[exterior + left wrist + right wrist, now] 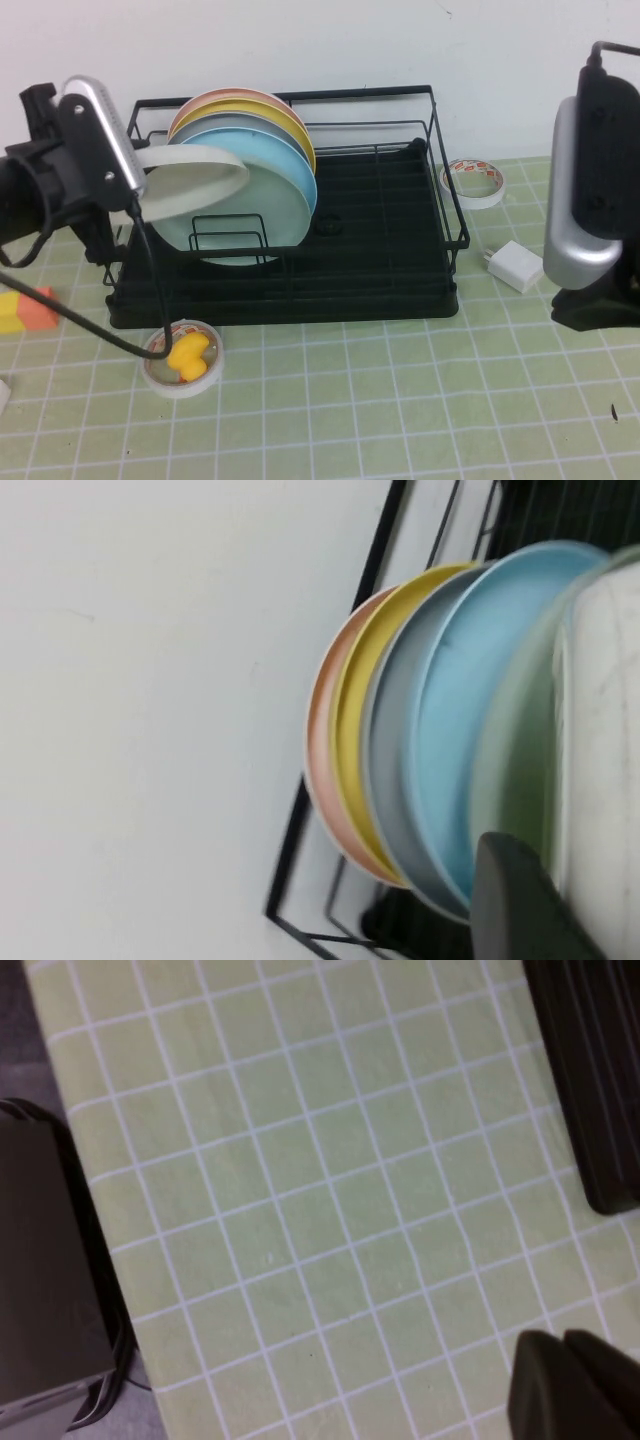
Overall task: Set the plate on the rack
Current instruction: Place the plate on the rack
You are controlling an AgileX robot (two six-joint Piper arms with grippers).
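Nearest the camera in the high view, toward the lower left of the frame, a roll of tape (183, 360) lies flat on the green gridded mat (400, 400) with a small yellow rubber duck (188, 354) sitting in its hole, and an orange-and-yellow block (22, 309) rests at the left edge; these look like clutter, well clear of the work. At the right edge the right gripper (570, 1385) hangs parked over bare mat just beside the rack's corner, its claw clenched on nothing, the arm upright and out of the way so the other arm can work alone. A white power adapter (515, 266) lies just beside it. Across the middle sits the black wire dish rack (400, 250), its upright slots already holding a light blue plate (262, 180) in front of grey, yellow and pink ones, with a pale mint-green plate (230, 215) nearest. At the left of the frame the left gripper (140, 185) grasps the white plate (195, 178) by its rim and holds it tilted above the rack's left end, just in front of the mint-green plate, probably to line its edge up with a free front slot. The left arm reaches in from the left edge, wrist rolled towards the rack. Behind the rack's right corner lies a second tape roll (476, 182) near the white wall.
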